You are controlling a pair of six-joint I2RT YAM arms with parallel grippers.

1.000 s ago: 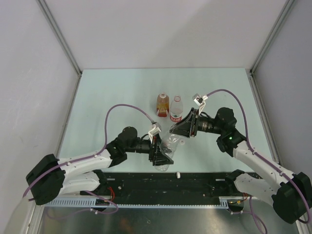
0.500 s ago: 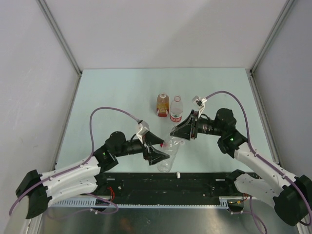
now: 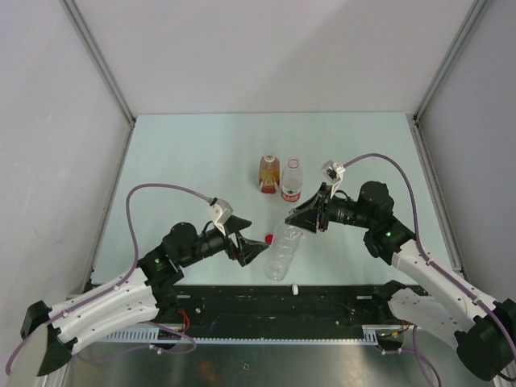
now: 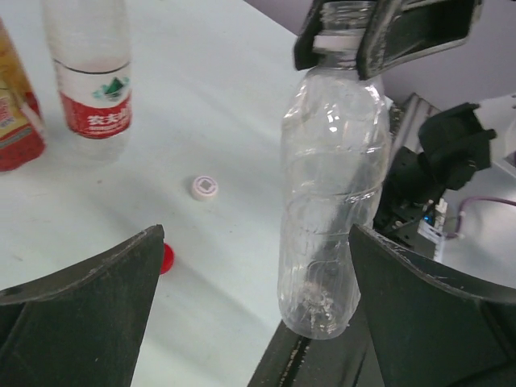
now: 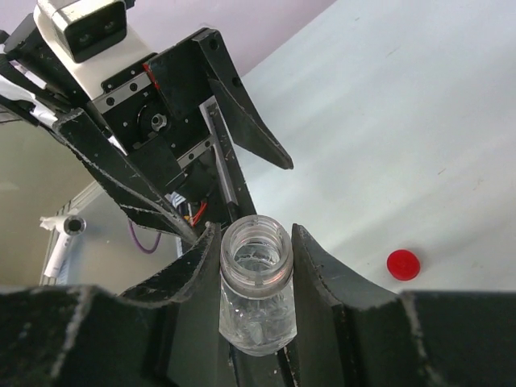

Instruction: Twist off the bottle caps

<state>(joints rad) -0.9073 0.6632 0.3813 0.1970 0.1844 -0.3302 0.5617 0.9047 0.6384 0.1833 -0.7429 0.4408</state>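
Plainly the right jaws are clamped on the open neck of the clear bottle (image 4: 330, 201), whose base is by the counter's (image 3: 185, 161) near edge. The left jaws gape wide and empty, facing the bottle's body without touching it. A red cap (image 3: 268, 239) and a white cap (image 4: 206, 187) lie loose on the counter. Behind them stand the labelled bottle (image 3: 292, 184) and the amber bottle (image 3: 269, 173).

Left wrist: amber bottle (image 4: 12, 113) cut by left edge; labelled bottle (image 4: 89, 81) loses its top to the frame; red cap (image 4: 167, 258) half behind left tool (image 4: 254, 238) finger. Right wrist: clear bottle (image 5: 256, 282) base seen below its neck.
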